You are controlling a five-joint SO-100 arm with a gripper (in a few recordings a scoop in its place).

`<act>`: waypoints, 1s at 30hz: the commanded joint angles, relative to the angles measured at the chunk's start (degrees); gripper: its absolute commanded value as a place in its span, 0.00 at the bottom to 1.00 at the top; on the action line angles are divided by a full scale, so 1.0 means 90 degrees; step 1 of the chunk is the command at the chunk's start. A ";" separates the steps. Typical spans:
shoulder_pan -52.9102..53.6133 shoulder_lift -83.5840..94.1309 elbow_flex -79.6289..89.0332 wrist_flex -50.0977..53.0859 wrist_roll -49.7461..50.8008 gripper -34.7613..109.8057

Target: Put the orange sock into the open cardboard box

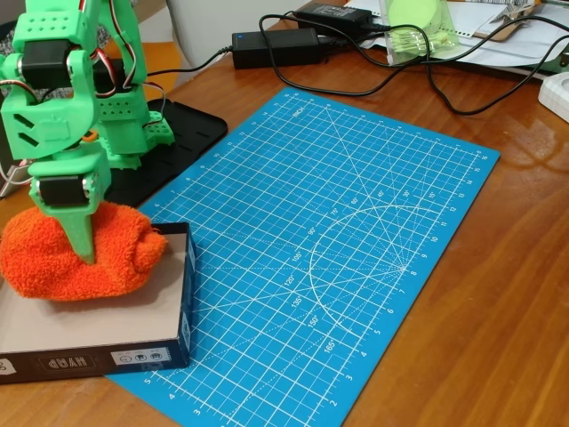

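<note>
One green gripper [83, 240] at lower left seems to grip the sock [76, 253] inside the box [133, 329]; next, I'd say, release.

The open cardboard box [133, 334] runs off the left edge of the fixed view, and its left end cannot be seen. The orange sock [62, 262] hides the box's far wall. One finger of the claw [82, 242] shows against the sock; how the jaws stand cannot be told. The green arm [67, 98] is cut off by the top edge.
</note>
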 commanded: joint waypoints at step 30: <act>-0.0537 0.0693 -0.1836 0.1982 0.0303 0.24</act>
